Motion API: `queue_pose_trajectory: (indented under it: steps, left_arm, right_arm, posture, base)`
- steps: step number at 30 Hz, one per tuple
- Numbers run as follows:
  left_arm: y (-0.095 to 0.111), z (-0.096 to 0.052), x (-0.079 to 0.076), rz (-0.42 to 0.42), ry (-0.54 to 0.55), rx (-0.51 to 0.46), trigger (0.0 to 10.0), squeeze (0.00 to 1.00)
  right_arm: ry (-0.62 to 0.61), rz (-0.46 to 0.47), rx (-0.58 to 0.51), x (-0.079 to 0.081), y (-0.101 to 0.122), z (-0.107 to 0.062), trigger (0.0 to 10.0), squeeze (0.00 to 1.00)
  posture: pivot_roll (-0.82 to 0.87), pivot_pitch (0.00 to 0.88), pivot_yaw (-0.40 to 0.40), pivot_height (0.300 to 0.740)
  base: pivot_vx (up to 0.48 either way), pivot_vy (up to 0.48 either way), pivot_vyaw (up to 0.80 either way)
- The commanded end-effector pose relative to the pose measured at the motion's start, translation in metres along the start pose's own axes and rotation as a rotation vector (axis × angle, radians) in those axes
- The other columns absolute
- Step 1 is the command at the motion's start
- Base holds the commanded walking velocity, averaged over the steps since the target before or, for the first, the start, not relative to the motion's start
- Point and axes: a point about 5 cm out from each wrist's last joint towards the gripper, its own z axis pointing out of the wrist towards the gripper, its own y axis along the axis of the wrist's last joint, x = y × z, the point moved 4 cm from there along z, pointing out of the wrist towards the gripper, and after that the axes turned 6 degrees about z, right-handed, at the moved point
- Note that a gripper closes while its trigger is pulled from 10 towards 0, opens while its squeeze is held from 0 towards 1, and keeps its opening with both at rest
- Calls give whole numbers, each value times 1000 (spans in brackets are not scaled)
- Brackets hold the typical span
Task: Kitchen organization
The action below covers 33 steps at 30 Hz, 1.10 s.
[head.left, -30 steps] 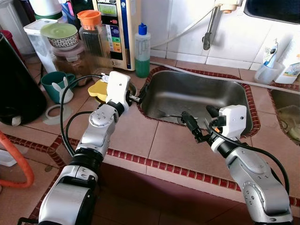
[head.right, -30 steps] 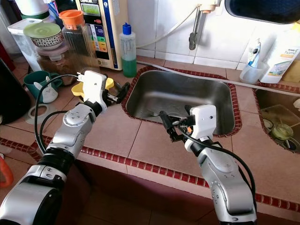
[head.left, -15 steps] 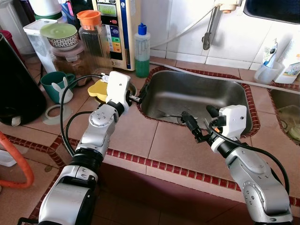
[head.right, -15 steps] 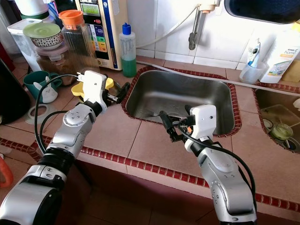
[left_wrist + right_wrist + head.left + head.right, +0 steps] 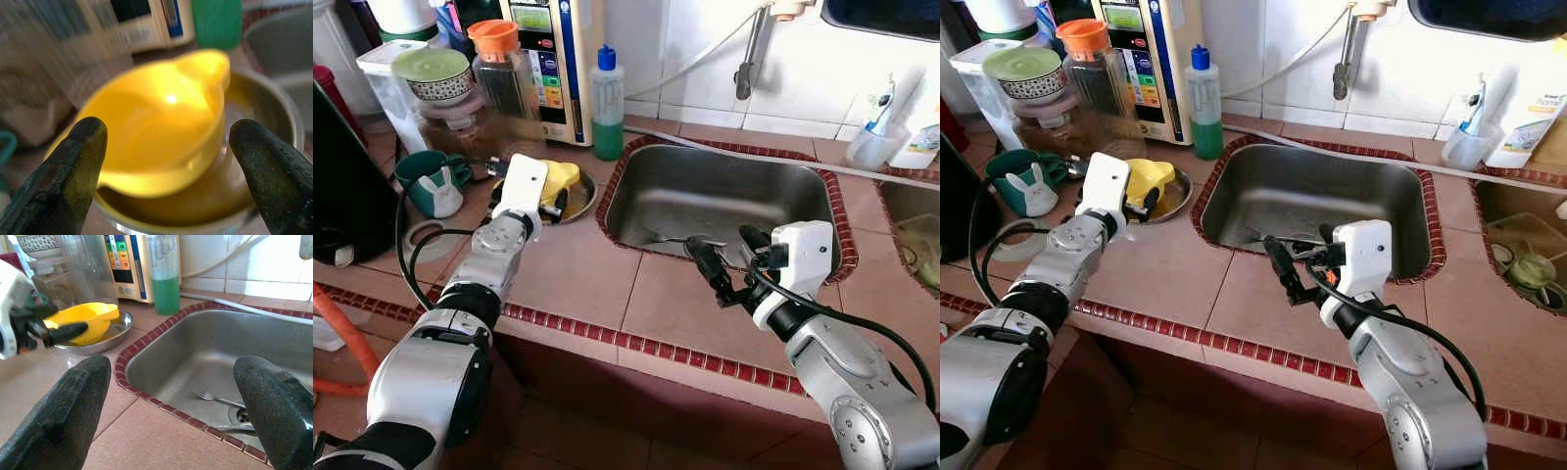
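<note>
The left end effector [image 5: 161, 161] is reaching in toward the yellow bowl [image 5: 559, 179], its two black fingers [image 5: 73, 171] spread wide on either side of the bowl's near rim without touching it. That yellow bowl is sitting inside a shallow metal dish [image 5: 579, 199] on the tiled worktop [image 5: 578, 279], just beside the left edge of the steel sink [image 5: 724, 196]. Over on the other side, the right end effector [image 5: 726, 264] is hovering above the sink's front rim, fingers [image 5: 73, 411] parted wide and gripping nothing. Down in the sink basin a fork [image 5: 208, 394] is lying near the drain [image 5: 240, 415], well clear of those fingers. Behind the dish, a bottle of green liquid with a blue cap [image 5: 608, 106] is standing upright at the back corner of the sink, next to a white appliance with a panel of buttons [image 5: 548, 59]. Further to the robot's left, a jar with an orange lid [image 5: 499, 59] and a patterned bowl with a green lid [image 5: 435, 76] are crowding the back of the worktop, and a teal mug [image 5: 429, 181] is sitting near the left arm's wrist. A white hose [image 5: 705, 69] is running along the tiled wall toward the tap [image 5: 744, 69].
</note>
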Motion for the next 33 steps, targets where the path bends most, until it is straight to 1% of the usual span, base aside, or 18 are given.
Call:
queue_pose_trajectory:
  steps: [1, 4, 7, 11, 14, 18, 21, 23, 27, 30, 32, 33]
  left_arm:
    - [4, 2, 2, 30, -17, 13, 10000, 0]
    - [-1, 2, -3, 45, -54, 46, 10000, 0]
    - [-6, 1, -7, 82, -95, 73, 10000, 0]
    - [-5, 1, -8, 97, -111, 76, 10000, 0]
    - [-5, 1, -5, 105, -114, 79, 10000, 0]
    - [-8, 0, -4, 127, -148, 96, 10000, 0]
    - [-11, -1, -2, 150, -156, 107, 10000, 0]
    - [-14, -2, 1, 180, -165, 116, 10000, 0]
    - [-18, -4, 5, 203, -175, 128, 10000, 0]
    - [-19, -5, 8, 206, -171, 133, 10000, 0]
    - [-21, -6, 15, 212, -155, 138, 10000, 0]
    - [-21, -6, 15, 212, -155, 138, 10000, 0]
  right_arm:
    - [2, -4, -15, 3, 6, -2, 10000, 945]
    - [4, -5, -13, 3, 7, -4, 10000, 945]
    - [2, -6, -9, 3, 8, -5, 10000, 949]
    - [-3, -7, -7, 3, 8, -6, 10000, 949]
    - [-7, -8, -6, 2, 9, -6, 10000, 945]
    - [-6, -11, -5, 1, 9, -4, 10000, 949]
    - [-5, -12, -5, 1, 9, -4, 10000, 941]
    - [-6, -14, -6, 0, 10, -3, 10000, 945]
    - [-6, -16, -7, -1, 10, -2, 10000, 945]
    - [-4, -16, -8, -1, 11, -2, 10000, 949]
    - [-1, -17, -9, -1, 11, 0, 10000, 949]
    - [-1, -17, -9, -1, 11, 0, 10000, 949]
  posture:
    - [-92, 49, 71, 740]
    - [-99, 51, 72, 740]
    - [-102, 53, 74, 740]
    - [-99, 53, 74, 740]
    - [-94, 53, 73, 740]
    - [-89, 52, 72, 740]
    - [-86, 50, 73, 740]
    - [-80, 47, 72, 740]
    - [-74, 43, 71, 740]
    - [-70, 40, 70, 740]
    - [-65, 37, 69, 740]
    - [-65, 37, 69, 740]
  base:
    - [0, 0, 0]
    - [0, 0, 0]
    - [0, 0, 0]
    - [0, 0, 0]
    - [0, 0, 0]
    - [0, 0, 0]
    - [0, 0, 0]
    - [0, 0, 0]
    - [0, 0, 0]
    - [0, 0, 0]
    - [0, 0, 0]
    - [0, 0, 0]
